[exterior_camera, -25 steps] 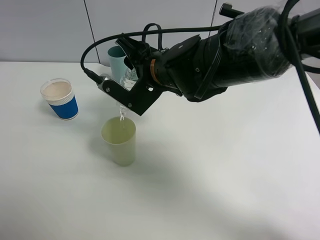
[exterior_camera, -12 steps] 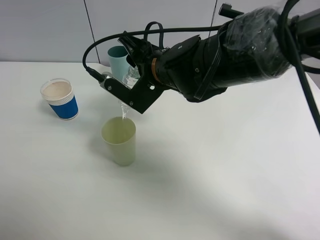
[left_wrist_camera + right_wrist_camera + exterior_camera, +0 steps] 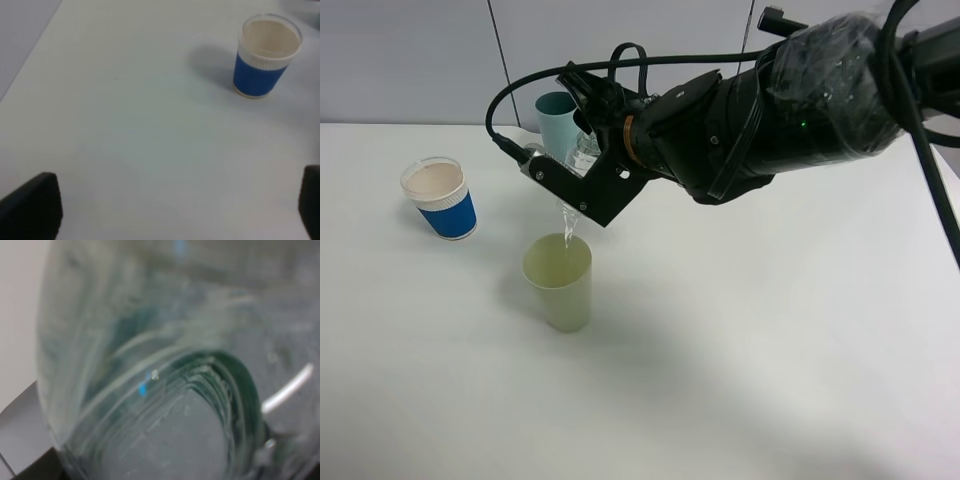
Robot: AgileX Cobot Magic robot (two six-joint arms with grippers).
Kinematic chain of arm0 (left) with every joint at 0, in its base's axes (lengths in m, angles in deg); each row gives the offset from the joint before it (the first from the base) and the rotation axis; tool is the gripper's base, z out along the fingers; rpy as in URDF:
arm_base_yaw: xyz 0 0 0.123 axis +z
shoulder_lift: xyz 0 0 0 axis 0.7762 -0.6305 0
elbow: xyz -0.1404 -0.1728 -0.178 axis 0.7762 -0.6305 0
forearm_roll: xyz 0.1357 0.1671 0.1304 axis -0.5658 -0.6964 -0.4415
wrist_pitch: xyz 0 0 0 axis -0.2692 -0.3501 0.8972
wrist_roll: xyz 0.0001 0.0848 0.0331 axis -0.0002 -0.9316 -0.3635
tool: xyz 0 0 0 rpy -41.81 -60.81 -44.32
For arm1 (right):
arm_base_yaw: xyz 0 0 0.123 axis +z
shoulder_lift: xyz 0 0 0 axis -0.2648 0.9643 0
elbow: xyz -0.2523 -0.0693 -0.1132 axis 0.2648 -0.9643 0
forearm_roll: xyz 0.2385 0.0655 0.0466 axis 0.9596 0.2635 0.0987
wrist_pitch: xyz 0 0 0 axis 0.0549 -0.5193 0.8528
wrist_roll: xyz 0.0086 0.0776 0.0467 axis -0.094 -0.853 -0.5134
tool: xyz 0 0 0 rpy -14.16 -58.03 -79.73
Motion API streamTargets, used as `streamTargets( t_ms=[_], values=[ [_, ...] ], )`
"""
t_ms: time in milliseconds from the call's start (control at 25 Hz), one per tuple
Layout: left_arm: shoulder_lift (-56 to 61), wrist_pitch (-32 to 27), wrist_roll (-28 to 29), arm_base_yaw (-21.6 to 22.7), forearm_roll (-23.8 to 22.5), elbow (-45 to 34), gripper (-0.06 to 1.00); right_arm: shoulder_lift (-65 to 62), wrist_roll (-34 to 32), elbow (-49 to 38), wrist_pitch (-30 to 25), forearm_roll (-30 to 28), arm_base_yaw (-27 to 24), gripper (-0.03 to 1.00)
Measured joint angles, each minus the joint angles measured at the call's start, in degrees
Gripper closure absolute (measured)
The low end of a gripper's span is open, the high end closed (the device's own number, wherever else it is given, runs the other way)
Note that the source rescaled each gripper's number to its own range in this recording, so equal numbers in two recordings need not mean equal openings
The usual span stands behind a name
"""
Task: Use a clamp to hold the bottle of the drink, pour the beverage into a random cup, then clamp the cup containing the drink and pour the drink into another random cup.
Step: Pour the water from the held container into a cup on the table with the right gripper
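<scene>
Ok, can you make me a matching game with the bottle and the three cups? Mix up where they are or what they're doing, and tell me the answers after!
Column one:
1. bottle
2. yellow-green cup
3. blue cup
4. teal cup

Column two:
A. standing on its own, far to the left in the high view
B. tipped over and pouring
C. furthest back of them all
D. catching the drink as it falls

Right pairs: 1-B, 2-D, 3-A, 4-C.
</scene>
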Motion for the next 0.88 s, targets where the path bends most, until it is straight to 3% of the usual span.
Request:
streamTargets(
  t_ms=[880],
  values=[
    [0.0,0.0,0.0,0.0,0.0,0.0,0.08,0.0,0.11,0.05,-1.71,0.0,1.13,0.97]
  ],
)
